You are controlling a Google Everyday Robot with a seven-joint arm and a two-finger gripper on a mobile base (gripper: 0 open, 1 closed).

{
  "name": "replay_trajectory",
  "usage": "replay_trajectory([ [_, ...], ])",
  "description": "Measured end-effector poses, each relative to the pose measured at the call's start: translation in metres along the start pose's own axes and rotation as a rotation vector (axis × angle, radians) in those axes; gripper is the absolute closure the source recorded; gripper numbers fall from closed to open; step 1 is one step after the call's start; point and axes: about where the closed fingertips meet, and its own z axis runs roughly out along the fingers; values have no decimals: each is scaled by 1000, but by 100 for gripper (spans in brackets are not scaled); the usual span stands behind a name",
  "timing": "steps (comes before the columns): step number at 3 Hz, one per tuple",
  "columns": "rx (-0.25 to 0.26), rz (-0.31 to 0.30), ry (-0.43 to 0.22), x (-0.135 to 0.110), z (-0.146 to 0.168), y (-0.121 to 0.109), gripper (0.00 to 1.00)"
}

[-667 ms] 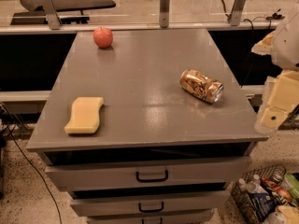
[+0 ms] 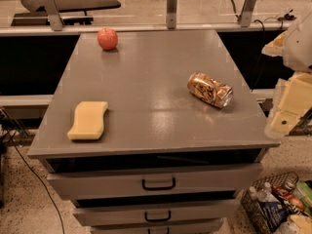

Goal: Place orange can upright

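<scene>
- One orange can (image 2: 210, 89) lies on its side on the grey table (image 2: 146, 77), at about 3 o'clock from the tabletop's centre, its silver top pointing toward 4 o'clock.
- One gripper (image 2: 285, 116) hangs off the table's right edge, at 4 o'clock from the can and apart from it; it is released.
- One red apple (image 2: 107, 38) stands at 11 o'clock, near the far edge.
- One yellow wavy sponge (image 2: 88, 120) lies at 8 o'clock.
- Three drawers (image 2: 158, 182) show beneath the tabletop, all slightly pulled out.
</scene>
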Motion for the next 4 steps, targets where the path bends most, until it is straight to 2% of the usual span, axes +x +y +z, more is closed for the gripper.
replay_trajectory([
  [1,15,22,-55,-27,20,-13,0],
  [2,45,76,-120,-78,63,-50,0],
  [3,63,169,-125,-118,114,-94,0],
  [4,58,238,-80,-131,154,-111,0],
])
